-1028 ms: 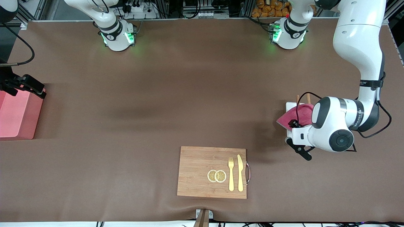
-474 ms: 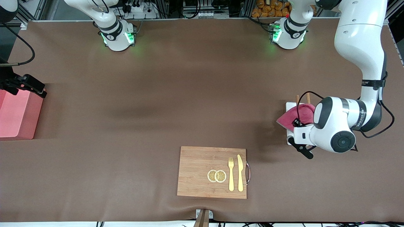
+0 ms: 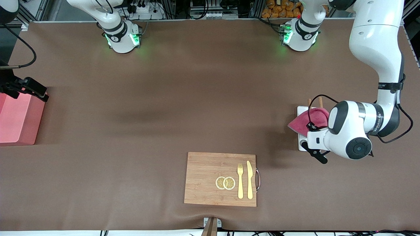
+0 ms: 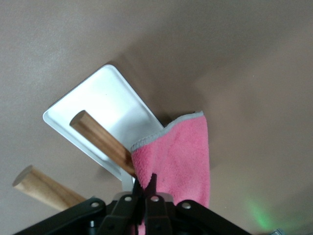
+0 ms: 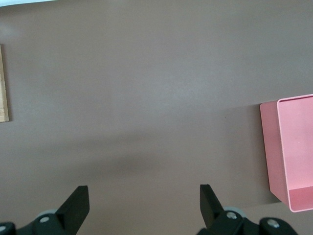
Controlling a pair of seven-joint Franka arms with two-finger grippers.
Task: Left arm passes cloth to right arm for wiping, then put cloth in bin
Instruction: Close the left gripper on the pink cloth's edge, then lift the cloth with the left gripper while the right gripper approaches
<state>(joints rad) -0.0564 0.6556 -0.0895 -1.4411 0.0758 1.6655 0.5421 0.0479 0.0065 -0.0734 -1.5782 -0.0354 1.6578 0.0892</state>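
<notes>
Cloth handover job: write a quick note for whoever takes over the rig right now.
Left pincer: shut on the cloth, over the white tray with two wooden sticks, at the left arm's end of the table.
Right pincer: open, holding nothing, waiting beside the bin at the right arm's end.
Done: cloth gripped.
Left: lift it, pass it to the right pincer, wipe, drop the cloth in the bin.
The cutting board with fork, knife and lemon slices is untouched.
</notes>
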